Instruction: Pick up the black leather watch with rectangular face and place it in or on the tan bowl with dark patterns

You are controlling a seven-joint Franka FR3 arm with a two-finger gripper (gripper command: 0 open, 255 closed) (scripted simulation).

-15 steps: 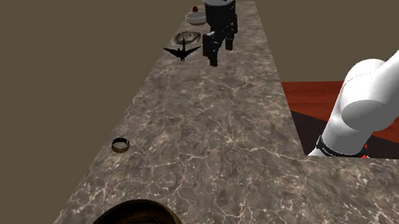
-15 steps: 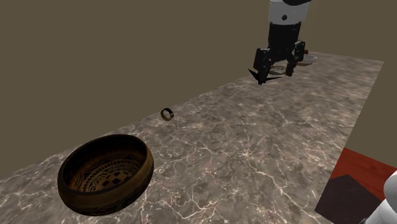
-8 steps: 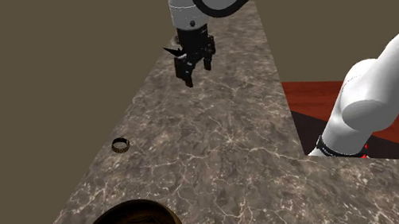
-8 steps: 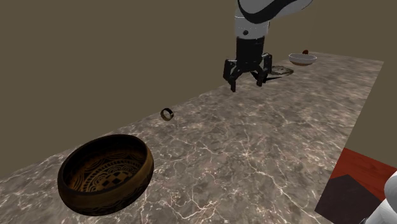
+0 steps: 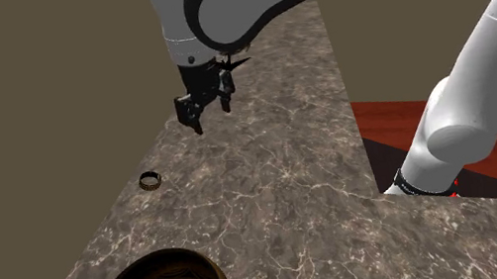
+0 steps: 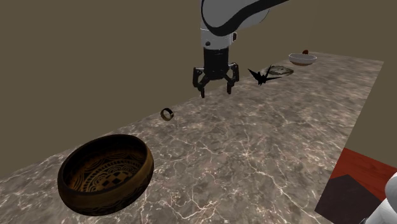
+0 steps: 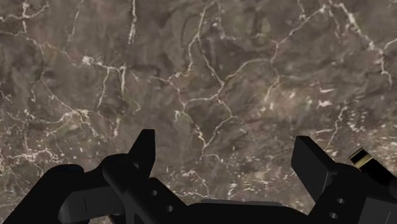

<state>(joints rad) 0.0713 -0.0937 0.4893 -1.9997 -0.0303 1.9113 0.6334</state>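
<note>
The dark-patterned bowl [image 6: 137,178] sits at the near corner of your bench [image 6: 254,159]. Farther along the same long edge the watch [image 6: 167,114] lies curled in a small loop. It is likely light and pliant, so pinch across the strap. Beyond it the tool [image 6: 215,92] hangs fingers-down, spread and empty, under the arched arm.

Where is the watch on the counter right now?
In the shoulder view the watch lies on the marbled counter near its left edge, between the patterned bowl in front and the open gripper farther back.
</note>
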